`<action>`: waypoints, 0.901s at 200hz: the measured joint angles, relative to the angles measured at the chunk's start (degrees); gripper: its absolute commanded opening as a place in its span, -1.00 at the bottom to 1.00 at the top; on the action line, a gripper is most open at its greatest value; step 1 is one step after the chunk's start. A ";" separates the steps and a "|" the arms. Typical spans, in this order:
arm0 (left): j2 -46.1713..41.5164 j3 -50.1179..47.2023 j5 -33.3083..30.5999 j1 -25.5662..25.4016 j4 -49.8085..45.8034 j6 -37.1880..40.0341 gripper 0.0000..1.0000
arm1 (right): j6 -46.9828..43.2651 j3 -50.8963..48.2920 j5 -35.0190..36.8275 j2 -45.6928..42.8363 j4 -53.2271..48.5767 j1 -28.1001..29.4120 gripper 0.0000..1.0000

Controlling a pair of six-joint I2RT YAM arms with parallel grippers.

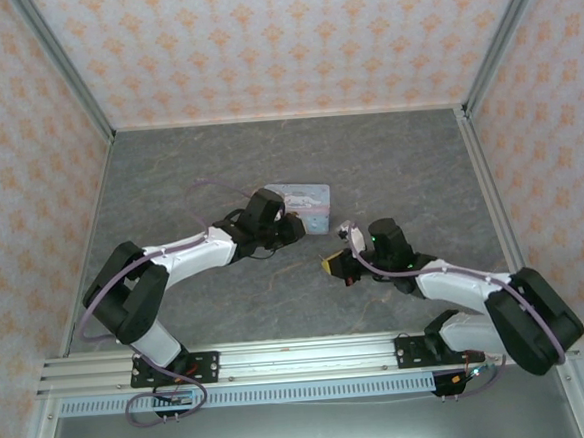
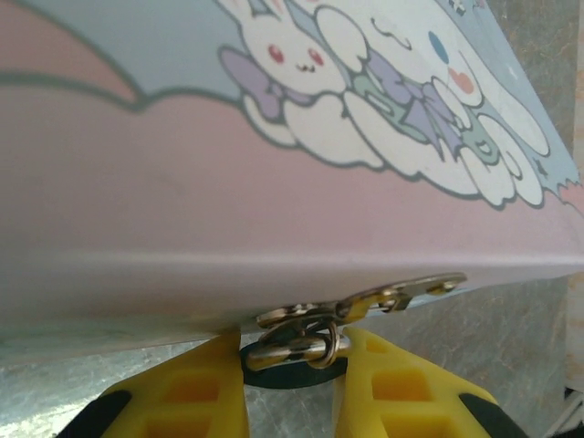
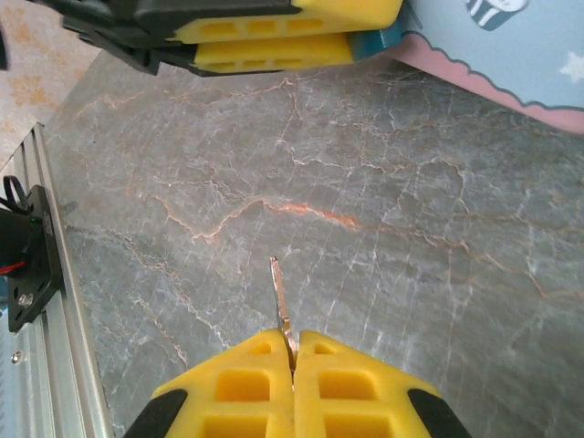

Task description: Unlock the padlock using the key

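The left fingers are clenched on the small teal padlock, one yellow pad on each side of its body. Its thin metal shackle hangs through the hasp on the near left edge of the pastel cartoon tin, which lies near the middle of the grey tabletop. The right fingers are pinched tight on the key, its thin blade sticking out past the tips, hovering above the tabletop just near and right of the tin, apart from the padlock.
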 measured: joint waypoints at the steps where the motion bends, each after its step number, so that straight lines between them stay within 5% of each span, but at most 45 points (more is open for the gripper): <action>1: 0.00 0.00 0.04 0.00 -0.02 -0.09 -0.69 | -0.02 0.09 -0.02 0.17 0.07 0.02 -1.00; 180: -1.22 2.12 3.76 -0.37 -4.96 -2.82 -0.71 | -4.87 7.96 2.62 13.73 5.99 0.48 -1.00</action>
